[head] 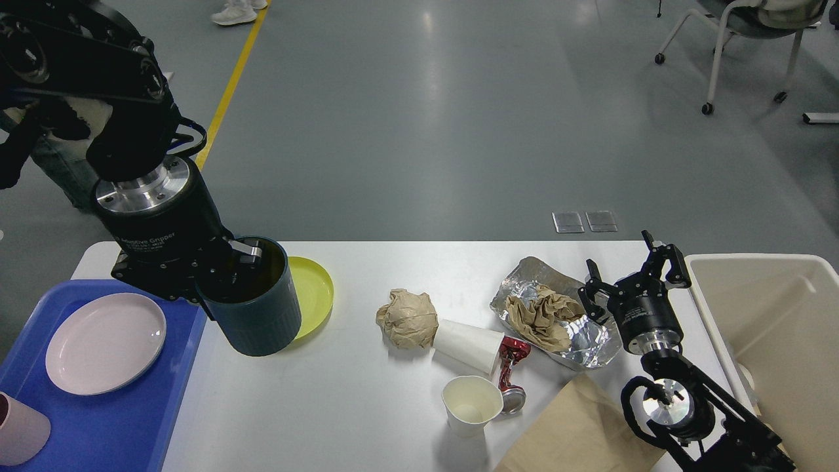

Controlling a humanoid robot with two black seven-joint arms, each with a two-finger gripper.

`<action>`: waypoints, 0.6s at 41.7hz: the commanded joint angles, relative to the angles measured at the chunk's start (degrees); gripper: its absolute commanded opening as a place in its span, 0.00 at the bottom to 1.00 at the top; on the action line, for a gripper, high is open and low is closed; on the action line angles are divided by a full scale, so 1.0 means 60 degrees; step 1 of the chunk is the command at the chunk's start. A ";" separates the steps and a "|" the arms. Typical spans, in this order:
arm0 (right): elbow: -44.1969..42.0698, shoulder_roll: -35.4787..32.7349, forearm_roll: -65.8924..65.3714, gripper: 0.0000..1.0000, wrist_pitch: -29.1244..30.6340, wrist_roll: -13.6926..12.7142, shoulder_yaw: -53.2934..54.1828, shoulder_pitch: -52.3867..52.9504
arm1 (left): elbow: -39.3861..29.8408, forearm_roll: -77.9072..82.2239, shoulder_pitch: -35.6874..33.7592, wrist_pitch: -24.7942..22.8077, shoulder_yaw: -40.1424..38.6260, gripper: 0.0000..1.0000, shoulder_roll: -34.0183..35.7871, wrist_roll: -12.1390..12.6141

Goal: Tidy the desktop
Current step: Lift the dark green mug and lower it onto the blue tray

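Desktop: wide white tabletop filling the lower part of the view, grey floor beyond its far edge.
Left gripper: above the left part of the desktop, one finger inside the dark teal cup and clamped on its rim; cup hangs upright, partly covering the yellow plate.
Right gripper: over the right part of the desktop, fingers spread apart, holding nothing, just beside the foil sheet.
Blue tray: at the left edge, carrying a pink plate and, at the lower left corner, a pink cup.
Centre clutter: crumpled brown paper ball touching a white paper cup lying on its side; crushed red can just right of that cup.
Upright white cup: near the front edge, open end up, touching the lower end of the red can.
Foil sheet contents: crumpled brown paper resting on it.
Brown paper bag: flat at the front right, partly under the right arm.
Beige bin: at the right edge, beside the desktop.
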 commanded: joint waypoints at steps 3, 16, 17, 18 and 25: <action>0.0015 0.0000 0.0000 1.00 0.0000 0.0000 0.0000 -0.0008 | 0.0067 0.0045 0.0081 -0.0084 0.0590 0.00 0.0316 -0.0028; 0.0015 0.0000 0.0000 1.00 0.0000 0.0000 0.0000 -0.0008 | 0.0916 0.2943 0.2247 0.0911 0.0621 0.00 0.3024 -0.0043; 0.0015 0.0000 0.0000 1.00 0.0000 0.0000 0.0000 -0.0008 | 0.0975 0.3163 0.2481 0.1043 0.0592 0.00 0.3302 -0.0043; 0.0015 0.0000 0.0000 1.00 0.0000 0.0000 0.0000 -0.0008 | 0.1077 0.3353 0.2744 0.1175 0.0533 0.00 0.3552 -0.0043; 0.0015 0.0000 0.0000 1.00 0.0000 0.0000 0.0000 -0.0008 | 0.2366 0.5800 0.5615 0.1834 -0.0945 0.00 0.5530 -0.0072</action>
